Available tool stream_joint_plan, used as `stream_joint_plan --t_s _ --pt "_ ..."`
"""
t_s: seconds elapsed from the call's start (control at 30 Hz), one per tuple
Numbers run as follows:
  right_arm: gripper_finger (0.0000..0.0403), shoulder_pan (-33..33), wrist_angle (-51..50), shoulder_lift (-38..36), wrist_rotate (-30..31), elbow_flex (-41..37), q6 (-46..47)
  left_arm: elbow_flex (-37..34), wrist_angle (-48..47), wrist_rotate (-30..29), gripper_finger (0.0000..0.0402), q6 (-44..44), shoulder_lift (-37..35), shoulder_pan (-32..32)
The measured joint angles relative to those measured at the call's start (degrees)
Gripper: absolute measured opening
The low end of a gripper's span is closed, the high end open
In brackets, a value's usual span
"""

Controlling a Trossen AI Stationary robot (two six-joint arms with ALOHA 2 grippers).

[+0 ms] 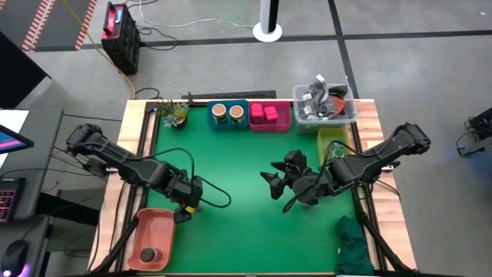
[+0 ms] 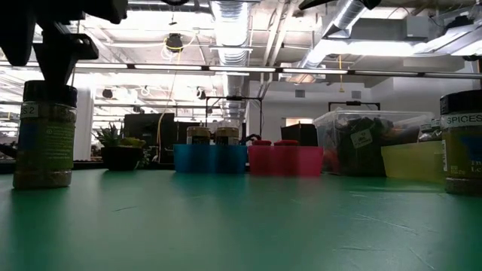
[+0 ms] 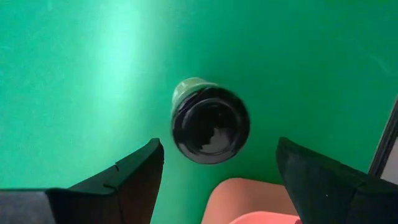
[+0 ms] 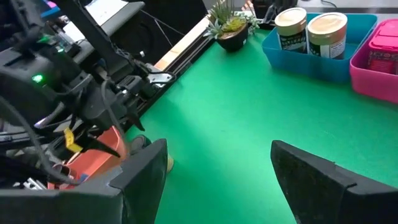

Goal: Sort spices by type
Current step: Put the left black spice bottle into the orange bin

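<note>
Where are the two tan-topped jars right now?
The two tan-topped jars stand side by side in the blue bin at the table's far edge, in the high view left of centre, between the potted plant and the pink bin.

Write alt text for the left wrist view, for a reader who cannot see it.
A dark-lidded spice jar stands on the green table mat, seen from above between the left end effector's two open dark fingers. A salmon-pink tray's edge shows beside the jar.

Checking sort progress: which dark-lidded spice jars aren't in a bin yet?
The dark-lidded jar standing on the green mat under the open left hand, and another on the mat at the right; a third sits in the orange bin.
</note>
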Motion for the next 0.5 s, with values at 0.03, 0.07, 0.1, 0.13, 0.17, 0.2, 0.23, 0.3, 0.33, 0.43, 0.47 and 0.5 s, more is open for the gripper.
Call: stream_joint_plan --t_s 0.03,0.07,0.1,0.13,0.17,0.2,0.23,0.3,0.33,0.43,0.47,0.5 --pt "0.0309 0.0 0.0 0.0 0.0 0.0 -0.2 -0.2 -0.1 0.3 0.0297 0.0 0.0 0.2" --pt "0.0309 0.0 0.0 0.0 0.0 0.0 -0.3 -0.4 -0.1 0.5 0.0297 0.1 0.0 0.4" --pt "0.0309 -0.2 0.0 0.0 -0.1 0.0 -0.6 -0.6 0.2 0.6 0.0297 0.2 0.0 0.5" --pt "0.0309 -0.3 0.0 0.0 -0.2 0.0 -0.8 -0.8 0.5 0.6 0.0297 0.2 0.0 0.5" --pt "0.0309 -0.3 0.0 0.0 -0.2 0.0 -1.0 -1.1 0.8 0.6 0.0297 0.2 0.0 0.5" --pt "0.0309 -0.4 0.0 0.0 -0.2 0.0 -1.1 -1.3 1.1 0.6 0.0297 0.3 0.0 0.5" --pt "0.0309 -0.7 0.0 0.0 -0.2 0.0 -1.1 -1.7 2.1 0.6 0.0297 0.4 0.0 0.5" --pt "0.0309 -1.1 0.1 0.0 -0.2 0.0 -1.1 -2.3 4.4 0.6 0.0297 0.7 0.0 0.5" --pt "0.0309 -1.1 0.1 0.0 -0.2 0.0 -1.1 -2.5 5.0 0.5 0.0297 1.0 0.0 0.5" --pt "0.0309 -1.1 0.4 0.0 -0.2 0.0 -1.2 -2.6 5.6 -0.7 0.0297 2.4 1.1 0.6" --pt "0.0309 -1.2 0.3 0.0 -0.2 0.0 -1.2 -2.6 5.7 -0.9 0.0297 3.2 1.6 0.6" --pt "0.0309 -1.4 0.3 0.0 -0.2 0.0 -1.2 -2.6 5.9 -0.9 0.0297 4.3 2.3 0.6"
